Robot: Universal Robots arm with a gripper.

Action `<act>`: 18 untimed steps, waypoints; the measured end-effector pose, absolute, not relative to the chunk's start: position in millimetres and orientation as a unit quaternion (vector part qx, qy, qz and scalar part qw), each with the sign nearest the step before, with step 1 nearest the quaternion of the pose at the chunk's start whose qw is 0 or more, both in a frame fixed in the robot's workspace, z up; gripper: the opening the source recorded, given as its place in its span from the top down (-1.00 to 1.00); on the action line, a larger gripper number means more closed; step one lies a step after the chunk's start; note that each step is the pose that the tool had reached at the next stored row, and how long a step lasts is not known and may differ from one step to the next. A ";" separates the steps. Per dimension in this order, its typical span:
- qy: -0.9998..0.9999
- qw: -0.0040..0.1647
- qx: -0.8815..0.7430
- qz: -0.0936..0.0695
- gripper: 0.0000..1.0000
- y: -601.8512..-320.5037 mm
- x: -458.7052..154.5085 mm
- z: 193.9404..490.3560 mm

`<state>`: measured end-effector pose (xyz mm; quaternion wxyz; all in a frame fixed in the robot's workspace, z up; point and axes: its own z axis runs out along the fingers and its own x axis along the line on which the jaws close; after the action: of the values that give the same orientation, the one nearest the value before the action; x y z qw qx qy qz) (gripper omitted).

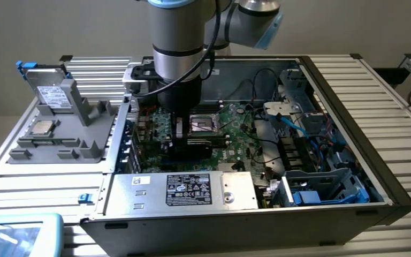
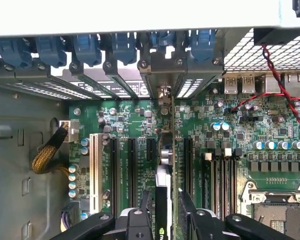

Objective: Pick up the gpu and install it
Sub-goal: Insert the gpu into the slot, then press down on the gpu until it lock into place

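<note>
The gpu [image 2: 163, 192] stands on edge in a slot of the green motherboard [image 2: 210, 135], and I look down along its thin top edge. Its silver end bracket [image 2: 164, 94] reaches the case's rear slot openings. My gripper [image 2: 165, 201] straddles the card; the black fingers [image 2: 145, 202] sit on either side of it with a narrow gap, so it is open. In the exterior view the arm reaches down into the open computer case [image 1: 348, 101], with the gripper [image 1: 184, 143] low over the motherboard's expansion slots, next to the CPU socket [image 1: 205, 124].
Blue retention clips [image 2: 85, 47] line the rear of the case. A white slot [image 2: 95, 170] and a yellow-sleeved cable [image 2: 47, 155] lie beside the card. The power supply [image 1: 191, 190], a blue drive cage [image 1: 327, 187] and loose cables crowd the case. A grey fixture [image 1: 62, 134] holds a labelled drive [image 1: 52, 93].
</note>
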<state>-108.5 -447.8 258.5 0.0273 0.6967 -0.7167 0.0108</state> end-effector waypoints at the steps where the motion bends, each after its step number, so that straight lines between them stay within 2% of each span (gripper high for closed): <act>1: -0.717 0.027 0.697 0.011 0.29 -447.8 -108.5 262.7; 7: -0.717 0.028 0.697 0.011 0.34 -447.8 -108.4 286.5; 8: -0.717 0.029 0.697 0.012 0.59 -447.8 -108.4 286.9; 9: -0.717 0.029 0.697 0.012 0.59 -447.8 -108.4 286.9; 11: -0.717 0.029 0.697 0.012 0.76 -447.8 -108.5 286.9; 18: -0.717 0.029 0.697 0.012 0.76 -447.8 -108.5 287.0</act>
<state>-108.5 -447.8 287.0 0.0287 0.6967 -0.7167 0.0116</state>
